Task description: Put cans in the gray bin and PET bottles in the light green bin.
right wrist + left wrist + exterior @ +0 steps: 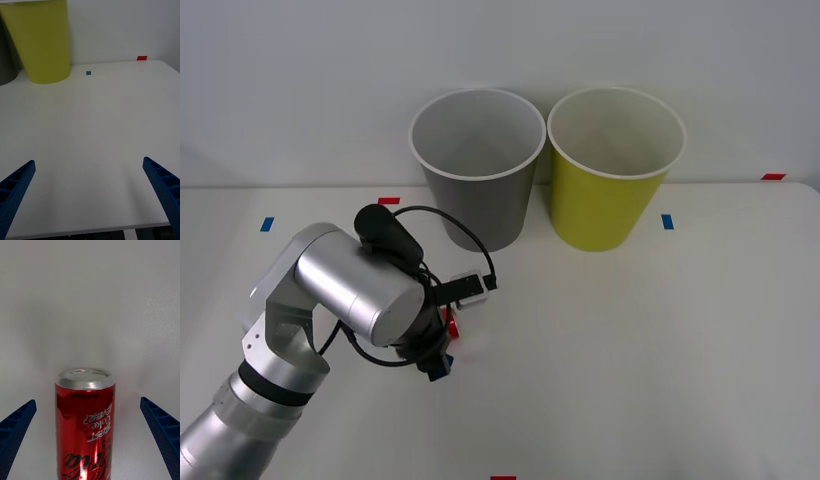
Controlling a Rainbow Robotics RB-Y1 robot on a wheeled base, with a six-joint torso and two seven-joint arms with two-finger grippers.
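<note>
Left end effector is down low over the white counter, and its blue fingers are spread wide — nothing gripped. Between them lies the can, red and shiny with white lettering, its silver end tilted toward the wrist camera. Neither finger touches it; there is counter showing on both sides of the can.

From the front, the left arm reaches in from the near left corner and covers most of the action — just a sliver of the red can peeks out beside the wrist, well short of the bins.

At the back of the counter, the gray bin and the green bin stand upright just beside each other, gray on the left, green on the right, both with pale insides and white rims.

Right end effector is open too, blue fingers wide apart, nothing between them, held above bare counter. Its camera looks across to the green bin, with a slice of the gray one at the edge. Small blue and red tape marks dot the counter.
</note>
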